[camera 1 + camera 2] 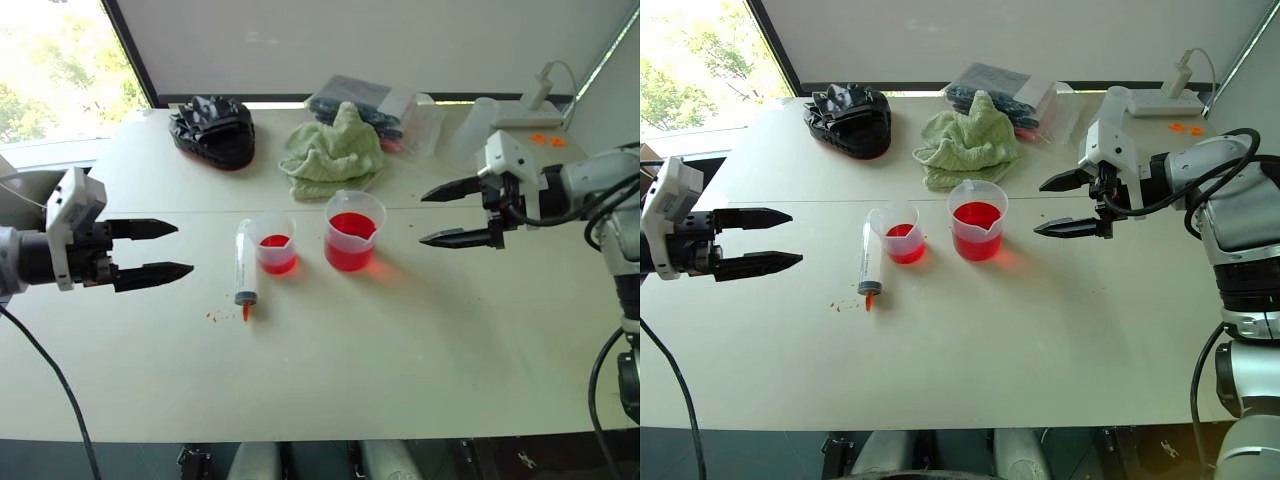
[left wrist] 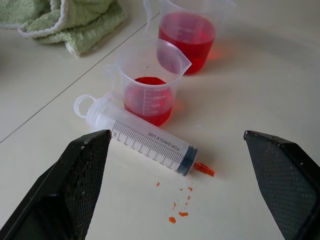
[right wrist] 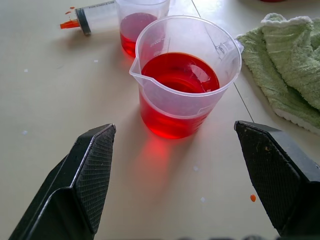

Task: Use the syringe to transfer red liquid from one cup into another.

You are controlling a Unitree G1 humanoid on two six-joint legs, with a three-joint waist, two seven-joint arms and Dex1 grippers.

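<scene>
Both claws hang spread and empty above the worktop [image 1: 420, 370]: the left claw [image 1: 150, 250] points in from the left toward the syringe [image 1: 244, 266], and the right claw [image 1: 455, 212] points in from the right toward the big cup [image 1: 353, 230]. Neither touches anything.

As for progress, the syringe lies flat on the worktop just beside the small cup [image 1: 275, 242], its orange-red tip toward the near edge, and its barrel looks empty with the dark seal pushed down to the tip end. The red liquid [image 3: 180, 75] sits in both cups, fuller in the big one, shallow in the small one. A few red drops [image 2: 180, 212] are spattered near the tip. So some liquid may already have been moved, but I cannot tell how much. What seems left is picking up the syringe and drawing from the big cup again, if more is wanted.

Both cups are clear, thin, glossy plastic with pouring lips and printed marks. The syringe is a clear, rigid tube with a ring on its plunger. Behind the cups, a green towel [image 1: 332, 152] lies soft and rumpled. The worktop is smooth, pale and matte.
</scene>
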